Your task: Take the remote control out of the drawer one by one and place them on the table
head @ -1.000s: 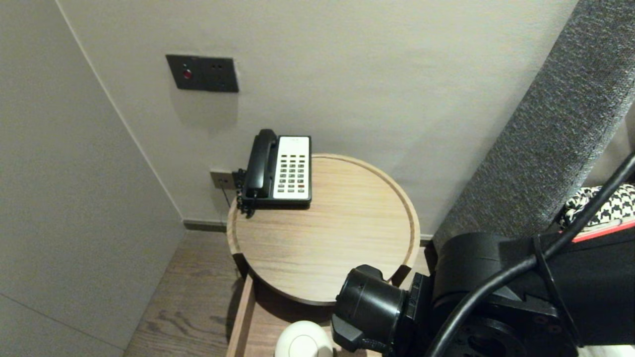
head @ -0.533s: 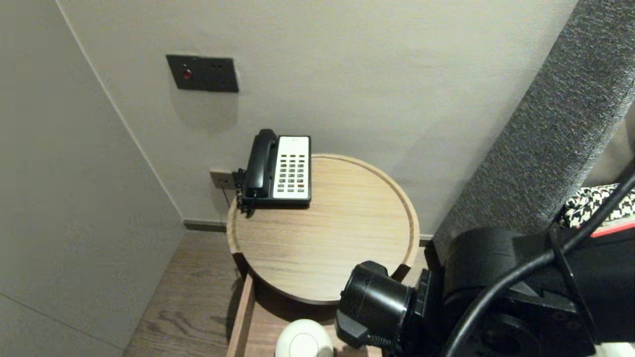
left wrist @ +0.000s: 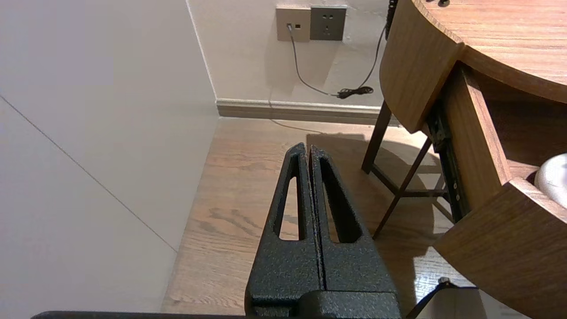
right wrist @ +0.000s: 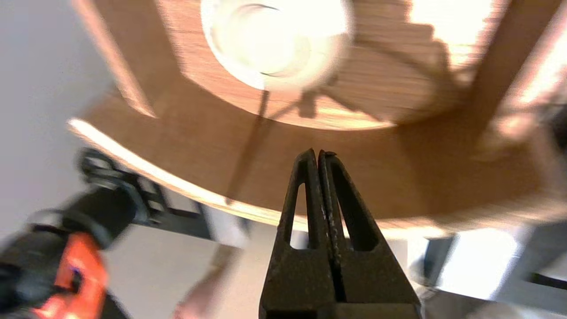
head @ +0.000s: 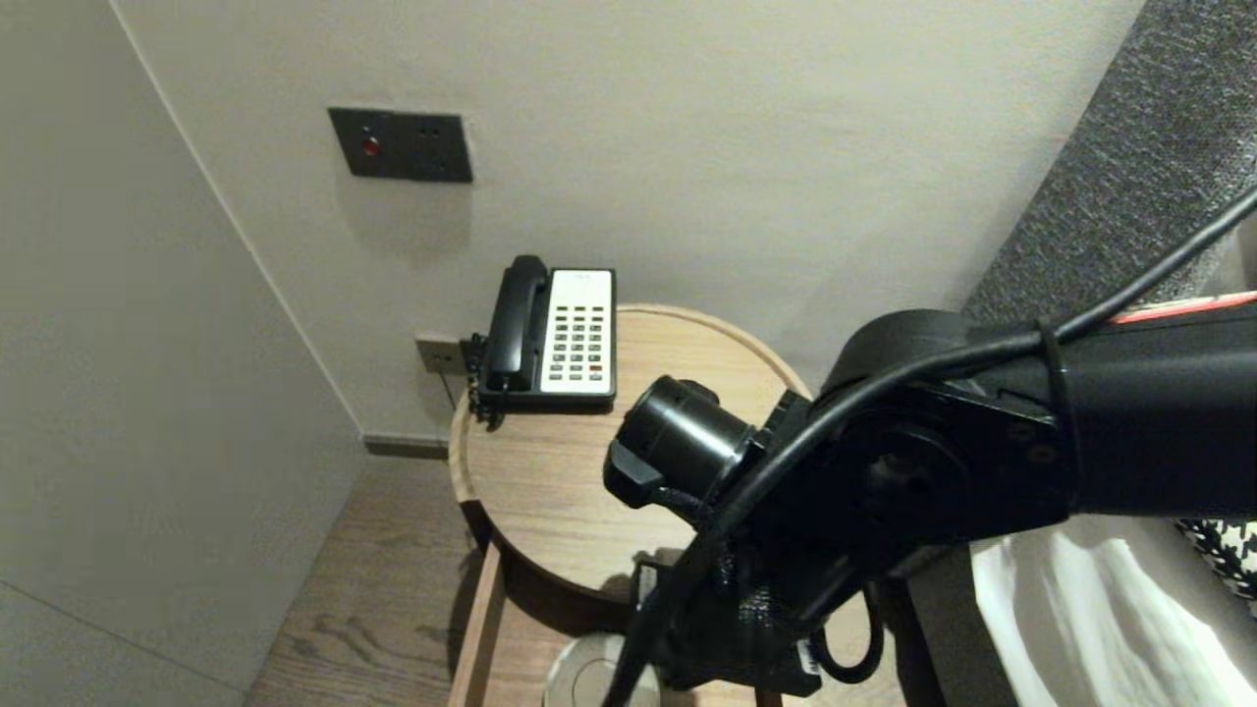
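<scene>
The white round thing [right wrist: 274,40], perhaps a lidded dish, sits in the open drawer [head: 481,628] under the round table's [head: 550,491] front edge. My right gripper [right wrist: 320,153] hangs near it, fingers pressed together, empty. My left gripper [left wrist: 308,148], also closed, is parked beside the table.

This looks like a hotel bedroom — the bedside corner. At the centre of the head view a round wooden desk [head: 550,491] stands against a plain wall. On it is a corded phone [head: 555,334] with a white keypad, the kind hotels fit. A dark switch panel [head: 400,145] with a red light sits at upper left. A grey upholstered headboard [head: 1149,167] runs along the right edge, with white bedding [head: 1080,628] and a houndstooth cushion [head: 1223,550] at lower right. There is a wood floor [head: 373,589], sockets [left wrist: 311,23] on the wall above the skirting — and an open drawer [head: 488,628] under the desk.
</scene>
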